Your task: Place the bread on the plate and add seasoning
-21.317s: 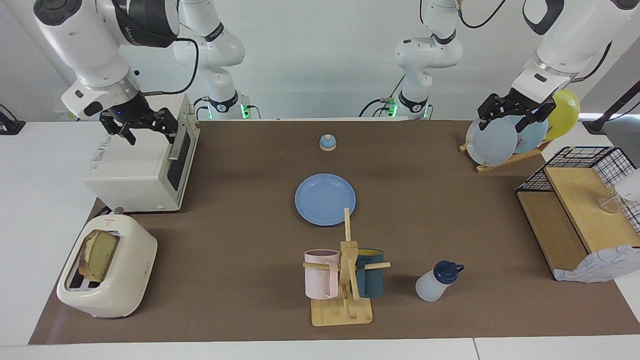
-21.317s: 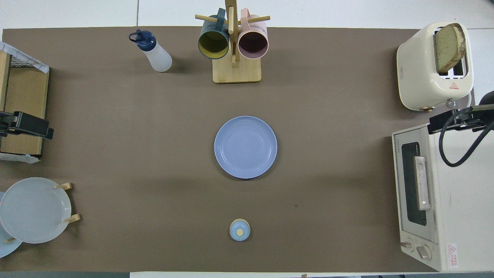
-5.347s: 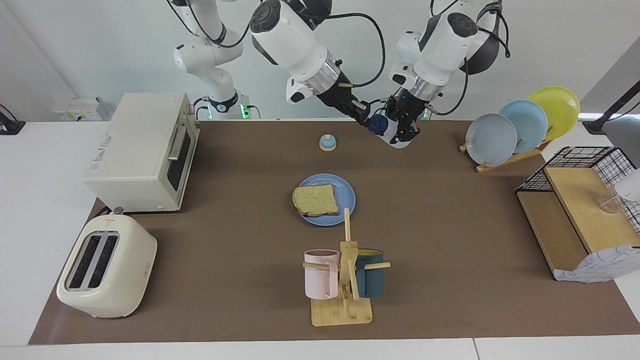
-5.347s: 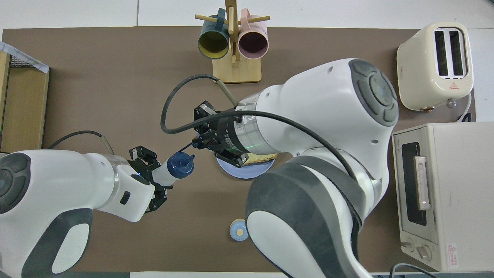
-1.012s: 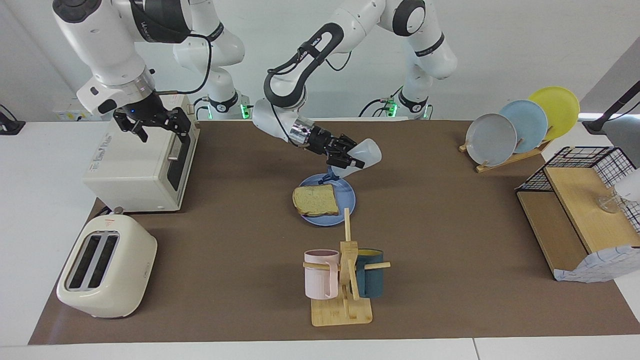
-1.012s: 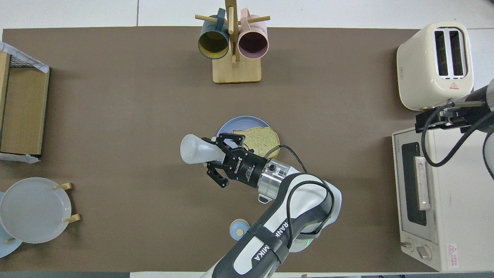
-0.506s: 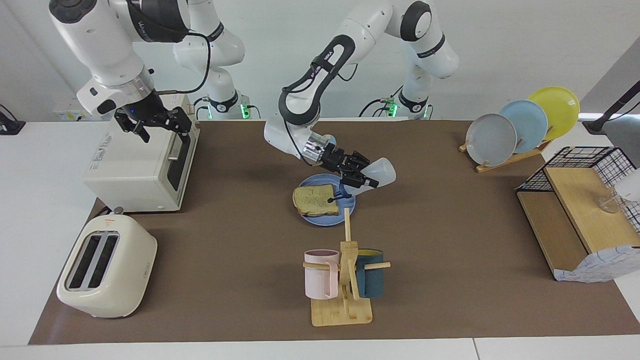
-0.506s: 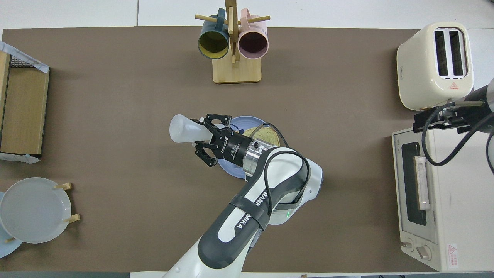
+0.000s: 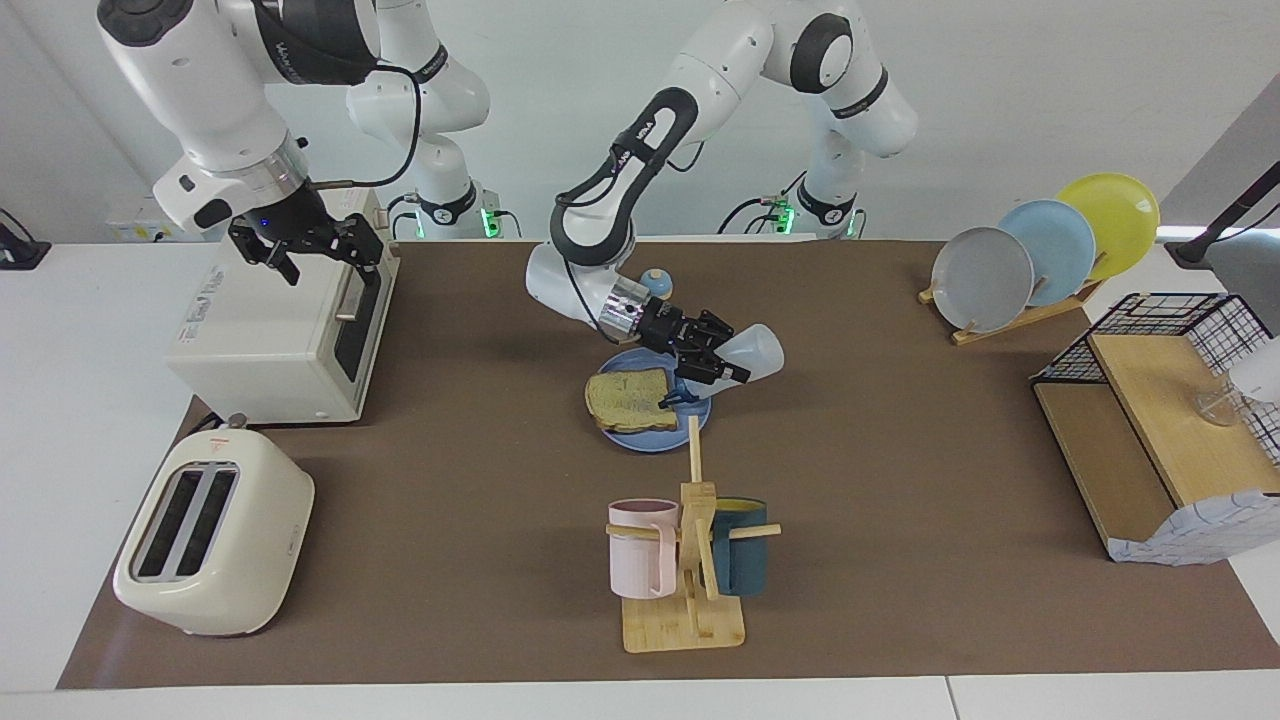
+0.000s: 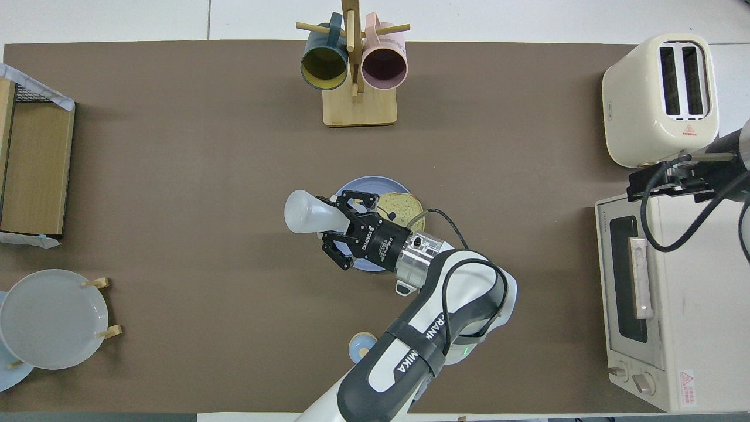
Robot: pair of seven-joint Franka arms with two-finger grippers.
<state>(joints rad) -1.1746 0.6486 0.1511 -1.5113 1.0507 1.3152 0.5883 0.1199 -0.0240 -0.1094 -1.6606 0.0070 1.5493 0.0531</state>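
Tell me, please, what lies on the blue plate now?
The bread lies on the plate. The left tool holds the seasoning tilted over it, covering part of the plate from above.

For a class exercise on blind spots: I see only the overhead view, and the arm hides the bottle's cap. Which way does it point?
Observer: Downward. The seasoning is tilted in the left gripper, cap toward the bread.
Operator: Does it touch the bread?
Observer: Its open flip lid hangs at the bread's edge; I cannot tell whether they touch.
Operator: And the right gripper?
Observer: The right gripper waits open over the toaster oven.
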